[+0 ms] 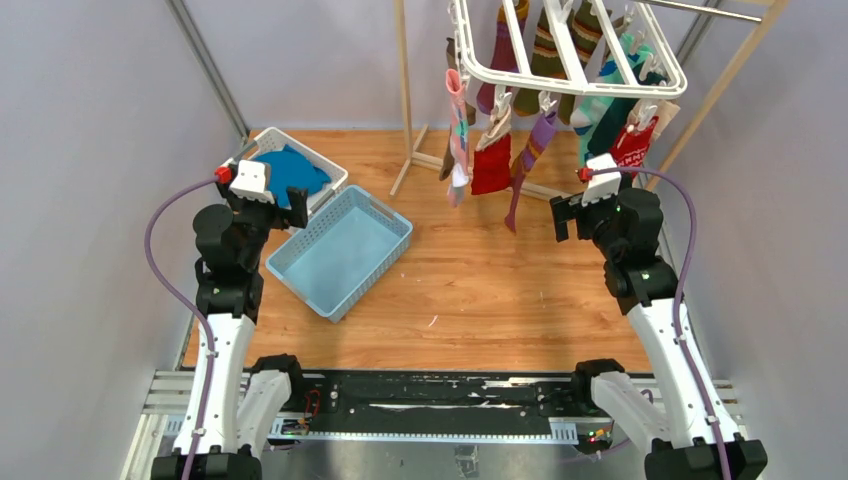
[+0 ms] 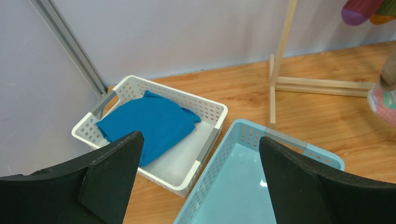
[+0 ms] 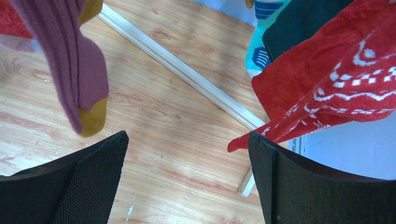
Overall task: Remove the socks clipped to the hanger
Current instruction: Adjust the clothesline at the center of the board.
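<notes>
You're at the start: the socks (image 1: 491, 165) hang clipped to the hanger (image 1: 568, 50), far right. The left gripper (image 2: 201, 137) and right gripper (image 3: 187, 135) both gape wide, holding nothing. The right sits just under the red sock (image 3: 336, 79) — I'd raise it, pinch that sock, and tug down.

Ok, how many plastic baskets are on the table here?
2. A white basket at the far left, by the wall, holds a blue cloth. A light blue basket sits empty right beside it, nearer the centre. Nothing suggests another is hidden.
</notes>
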Robot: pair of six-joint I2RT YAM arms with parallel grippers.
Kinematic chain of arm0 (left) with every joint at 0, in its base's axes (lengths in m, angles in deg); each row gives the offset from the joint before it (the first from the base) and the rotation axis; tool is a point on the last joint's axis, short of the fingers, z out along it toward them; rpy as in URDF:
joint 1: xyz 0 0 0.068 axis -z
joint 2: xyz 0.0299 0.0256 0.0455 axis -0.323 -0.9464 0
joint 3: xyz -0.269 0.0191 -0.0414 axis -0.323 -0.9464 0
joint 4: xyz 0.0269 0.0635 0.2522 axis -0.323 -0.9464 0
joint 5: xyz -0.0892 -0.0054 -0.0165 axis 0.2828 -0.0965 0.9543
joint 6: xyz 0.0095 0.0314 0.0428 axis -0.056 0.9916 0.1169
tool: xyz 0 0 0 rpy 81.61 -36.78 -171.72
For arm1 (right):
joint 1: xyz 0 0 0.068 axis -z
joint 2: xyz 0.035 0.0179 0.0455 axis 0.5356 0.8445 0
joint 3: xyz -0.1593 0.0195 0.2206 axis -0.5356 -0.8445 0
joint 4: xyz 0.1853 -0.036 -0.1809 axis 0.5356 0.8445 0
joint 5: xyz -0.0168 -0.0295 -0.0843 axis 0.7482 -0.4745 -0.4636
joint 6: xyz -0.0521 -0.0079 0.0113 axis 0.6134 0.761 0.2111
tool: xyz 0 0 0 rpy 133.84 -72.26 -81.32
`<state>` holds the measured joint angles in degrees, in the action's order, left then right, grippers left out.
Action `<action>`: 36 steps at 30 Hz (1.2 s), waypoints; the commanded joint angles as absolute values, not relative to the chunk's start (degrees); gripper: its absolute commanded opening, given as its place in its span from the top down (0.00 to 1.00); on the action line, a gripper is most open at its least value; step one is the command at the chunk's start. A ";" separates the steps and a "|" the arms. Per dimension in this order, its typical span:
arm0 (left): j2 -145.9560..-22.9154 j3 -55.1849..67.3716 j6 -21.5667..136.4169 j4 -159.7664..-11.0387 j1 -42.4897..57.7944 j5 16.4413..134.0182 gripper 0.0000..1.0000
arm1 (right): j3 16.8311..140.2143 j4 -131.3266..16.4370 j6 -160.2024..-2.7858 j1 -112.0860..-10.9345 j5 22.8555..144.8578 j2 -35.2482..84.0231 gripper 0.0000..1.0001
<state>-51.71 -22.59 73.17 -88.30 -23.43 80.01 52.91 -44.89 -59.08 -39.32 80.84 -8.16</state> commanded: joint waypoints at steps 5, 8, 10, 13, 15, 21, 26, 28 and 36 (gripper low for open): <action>-51.39 -22.92 73.77 -87.24 -23.20 81.11 0.00 | 52.67 -43.81 -58.54 -38.35 85.76 -8.88 0.01; -51.36 -22.88 73.82 -87.24 -23.24 81.21 0.00 | 54.17 -41.44 -57.19 -38.13 88.84 -8.86 0.01; -51.31 -22.84 73.88 -87.24 -23.24 81.28 0.00 | 56.17 -37.09 -54.92 -38.11 91.42 -9.11 0.00; -51.41 -22.92 74.01 -87.24 -23.27 81.62 0.00 | 58.15 -29.55 -49.81 -38.10 93.83 -10.84 0.00; -51.66 -23.13 74.10 -87.24 -23.21 82.03 0.00 | 58.75 -25.20 -46.19 -38.17 93.60 -12.42 0.00; -52.51 -23.69 74.16 -86.82 -23.21 82.84 0.00 | 60.39 -15.68 -44.03 -38.15 87.82 -18.05 0.00; -52.70 -23.71 74.11 -86.45 -23.18 83.30 0.00 | 60.58 -20.18 -48.21 -33.07 70.69 -19.85 0.00; -52.63 -23.71 73.95 -86.45 -23.20 83.52 0.00 | 60.61 -22.43 -49.09 -30.45 67.44 -18.40 0.00; -52.34 -24.02 73.62 -86.45 -23.16 84.51 0.00 | 68.95 -25.34 -54.53 -16.86 75.01 -8.08 0.00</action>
<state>-52.80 -23.44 73.52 -88.02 -23.43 83.24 63.77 -22.84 -50.63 -24.18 72.45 -10.96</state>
